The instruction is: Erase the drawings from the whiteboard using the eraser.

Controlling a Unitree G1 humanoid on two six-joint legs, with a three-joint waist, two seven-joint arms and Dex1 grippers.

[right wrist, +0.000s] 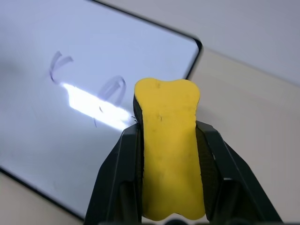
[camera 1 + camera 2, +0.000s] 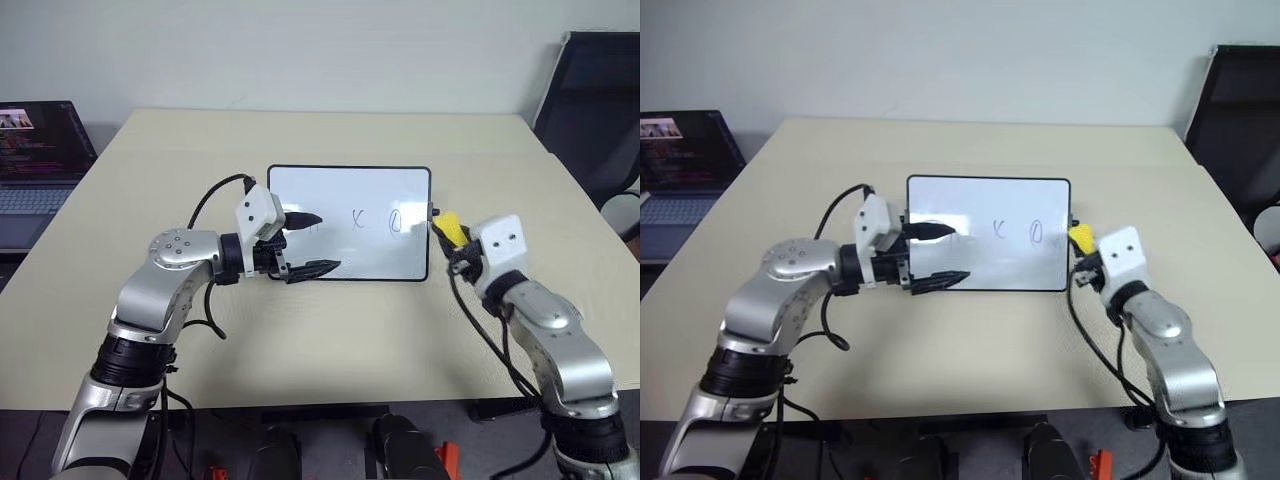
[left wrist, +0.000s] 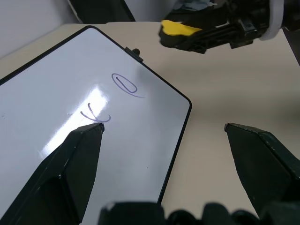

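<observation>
The small glossy white whiteboard (image 2: 349, 223) with its thin black frame stands upright near the middle of the beige table (image 2: 330, 340). Three thin dark drawings (image 2: 357, 219) sit in a row on it; the X and the oval read clearly, while the leftmost mark is partly covered by the left gripper.

The right gripper (image 1: 165, 140) is clamped on the small bright yellow oblong eraser (image 1: 168, 145), one black finger on each long side, and holds it above the table just off the board's right short edge, near the oval. The eraser is not yet touching the board.

The left gripper (image 2: 307, 243) has its fingers spread apart, one in front of the board's left part and one at its lower long edge (whether either touches the surface cannot be told).

Risks from here:
- The board is light and glossy; unless the left gripper pins it, a wipe is likely to push it across the table.
- A tilted eraser could catch the raised frame or meet the board with an edge, leaving marks.
- The leftmost mark lies behind the left finger, so the arms may collide there.
</observation>
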